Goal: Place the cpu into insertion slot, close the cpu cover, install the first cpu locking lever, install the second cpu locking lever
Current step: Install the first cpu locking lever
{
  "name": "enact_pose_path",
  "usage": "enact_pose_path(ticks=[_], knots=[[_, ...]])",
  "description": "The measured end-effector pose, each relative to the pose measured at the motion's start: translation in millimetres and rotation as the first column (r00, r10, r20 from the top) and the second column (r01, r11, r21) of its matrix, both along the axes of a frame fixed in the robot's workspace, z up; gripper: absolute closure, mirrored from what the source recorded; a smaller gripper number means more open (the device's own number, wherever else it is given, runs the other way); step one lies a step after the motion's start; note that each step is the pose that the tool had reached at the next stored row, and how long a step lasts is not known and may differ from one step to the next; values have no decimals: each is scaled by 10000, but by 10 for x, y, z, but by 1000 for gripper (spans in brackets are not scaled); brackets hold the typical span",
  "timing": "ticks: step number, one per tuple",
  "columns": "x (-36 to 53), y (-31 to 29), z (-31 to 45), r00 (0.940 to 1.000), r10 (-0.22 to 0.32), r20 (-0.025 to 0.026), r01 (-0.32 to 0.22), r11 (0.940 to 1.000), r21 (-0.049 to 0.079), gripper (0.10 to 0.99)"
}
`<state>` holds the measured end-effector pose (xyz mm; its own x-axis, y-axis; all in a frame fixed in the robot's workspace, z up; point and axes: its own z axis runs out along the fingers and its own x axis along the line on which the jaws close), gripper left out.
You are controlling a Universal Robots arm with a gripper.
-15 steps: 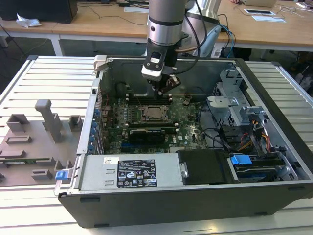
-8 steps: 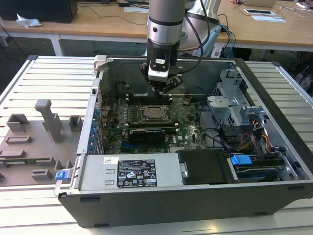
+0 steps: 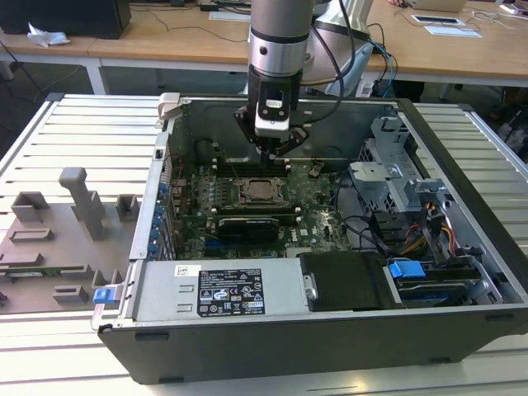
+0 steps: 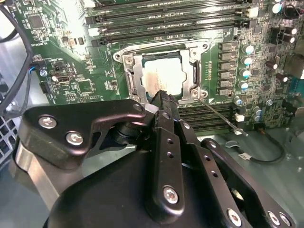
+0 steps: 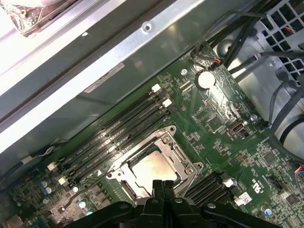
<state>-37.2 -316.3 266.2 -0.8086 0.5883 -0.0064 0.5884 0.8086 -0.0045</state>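
Nearest the exterior view's camera, a slatted metal table (image 3: pixel 49 355) carries an open computer case (image 3: pixel 272 346), with grey fixtures (image 3: pixel 82 206) lying on the exterior view's left. Just inside the near wall sits a labelled power supply (image 3: pixel 223 293). Cables (image 3: pixel 429 227) and a drive cage (image 3: pixel 396 177) crowd the right. Farther in lies the green motherboard (image 3: pixel 318 206). The cpu (image 4: pixel 164 78) rests in the insertion slot (image 4: pixel 124 59), framed by the cpu cover (image 4: pixel 135 76) lying flat over it. One thin lever (image 4: pixel 218 114) juts out free. The gripper (image 4: pixel 161 95) hangs just above the socket's edge, fingers pressed together on nothing, its body hiding part of the socket. Wooden desks (image 3: pixel 165 37) stand beyond.
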Motion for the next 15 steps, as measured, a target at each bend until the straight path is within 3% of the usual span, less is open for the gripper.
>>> enact_pose_path(ticks=[8,15], knots=[[0,0,0,9981,618,0,-618,9981,0,980],[0,0,0,9924,1232,1,-1232,9924,0,980]])
